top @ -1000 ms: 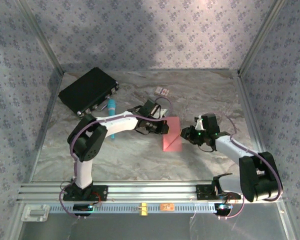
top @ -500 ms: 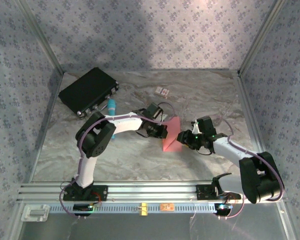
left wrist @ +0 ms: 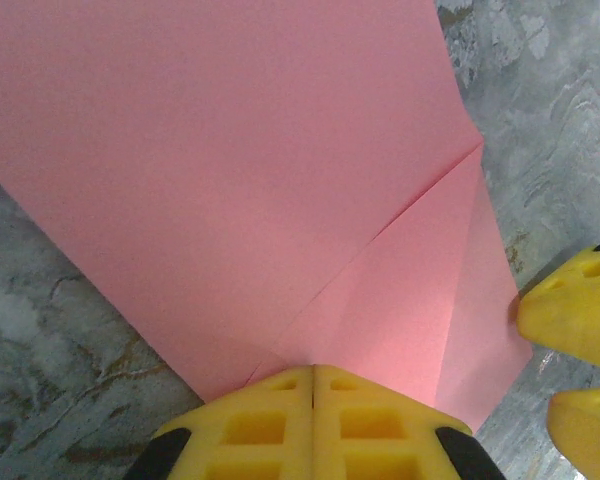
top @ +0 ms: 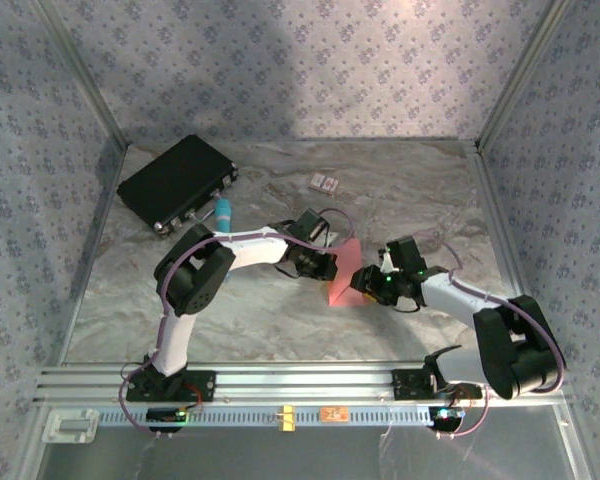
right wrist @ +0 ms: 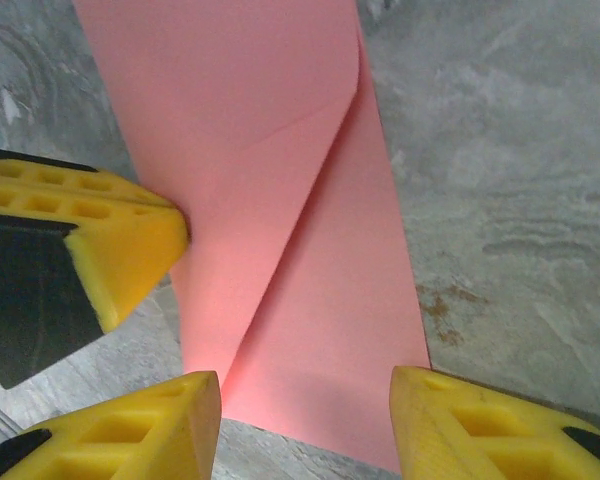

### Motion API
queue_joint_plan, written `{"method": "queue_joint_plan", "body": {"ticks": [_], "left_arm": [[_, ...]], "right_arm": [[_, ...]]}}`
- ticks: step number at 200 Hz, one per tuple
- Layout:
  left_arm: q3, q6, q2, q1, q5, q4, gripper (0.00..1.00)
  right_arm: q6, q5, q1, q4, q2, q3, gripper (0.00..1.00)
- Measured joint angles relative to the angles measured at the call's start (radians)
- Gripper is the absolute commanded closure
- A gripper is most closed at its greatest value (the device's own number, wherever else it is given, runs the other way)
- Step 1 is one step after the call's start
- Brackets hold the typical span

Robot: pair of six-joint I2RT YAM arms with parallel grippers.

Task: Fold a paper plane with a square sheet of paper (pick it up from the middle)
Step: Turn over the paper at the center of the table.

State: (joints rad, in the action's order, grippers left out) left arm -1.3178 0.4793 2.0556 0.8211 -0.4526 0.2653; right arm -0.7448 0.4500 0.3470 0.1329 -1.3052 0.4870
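Black and hard-shelled, a flat rectangular case (top: 177, 181) sits far left on the marbled grey counter (top: 230, 320), with a teal marker (top: 222, 211) just beside it. Further right, the left claw (left wrist: 313, 378) is closed, its yellow tips together at the edge of the thin salmon-pink sheet of paper (left wrist: 230, 150); I cannot tell whether it pinches a layer. The sheet lies mid-counter between both arms, one diagonal flap folded over. The right claw (right wrist: 305, 390) gapes wide astride its near end. The paper looks feather-light, limp and likely to skate, so I would grip gently at the doubled flap near its middle.
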Motion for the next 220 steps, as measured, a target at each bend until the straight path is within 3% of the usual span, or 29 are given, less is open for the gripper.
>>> {"method": "queue_joint_plan", "body": {"ticks": [89, 220], "left_arm": [[0.004, 0.0, 0.0, 0.0, -0.003, -0.007, 0.96], [0.006, 0.003, 0.0, 0.0, -0.004, -0.015, 0.96]], "right_arm": [[-0.026, -0.024, 0.018, 0.024, 0.005, 0.0, 0.46], [-0.044, 0.056, -0.021, -0.116, -0.122, 0.082, 0.44]]}}
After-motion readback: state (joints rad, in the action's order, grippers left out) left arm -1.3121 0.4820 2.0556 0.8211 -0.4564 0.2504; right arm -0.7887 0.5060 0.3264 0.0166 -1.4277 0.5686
